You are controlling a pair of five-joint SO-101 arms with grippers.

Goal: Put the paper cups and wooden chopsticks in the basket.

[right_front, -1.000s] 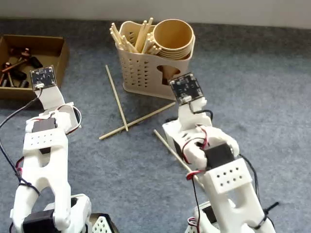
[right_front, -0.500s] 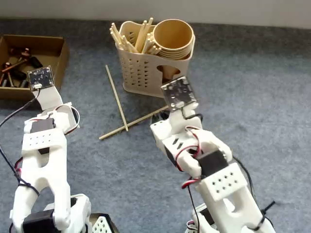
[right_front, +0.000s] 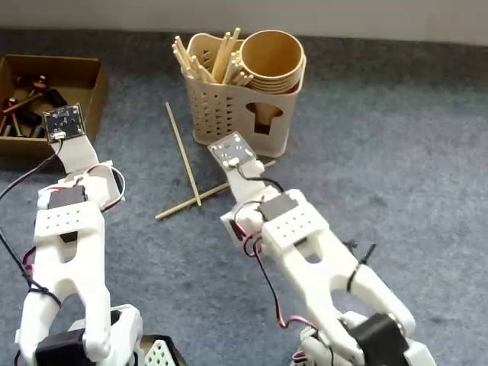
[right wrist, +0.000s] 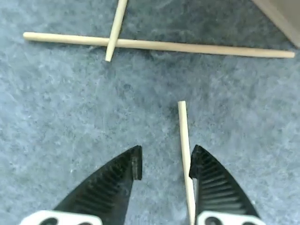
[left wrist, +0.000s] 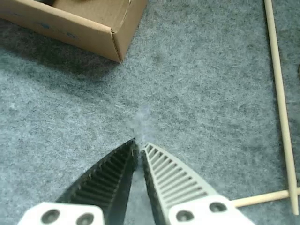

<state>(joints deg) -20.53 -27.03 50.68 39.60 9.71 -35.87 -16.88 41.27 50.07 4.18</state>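
- table (right_front: 396, 137): grey-blue, with a fuzzy, speckled surface.
- basket (right_front: 229, 114): cream, its walls patterned with rows of small slots.
- paper cups (right_front: 271, 57): plain tan-brown.
- chopsticks (right_front: 183, 152): pale, light wood.
- cardboard box (right_front: 91, 84): brown.
- left gripper (left wrist: 139, 146): one finger black, the other off-white, both ribbed.
- right gripper (right wrist: 164, 161): both fingers black and ribbed.
- arms (right_front: 69, 229): white, with black motors and red and black wires.

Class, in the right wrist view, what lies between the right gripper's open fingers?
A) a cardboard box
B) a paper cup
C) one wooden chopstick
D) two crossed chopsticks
C: a single chopstick lies inside the gap of the open right gripper, close to one side of it.
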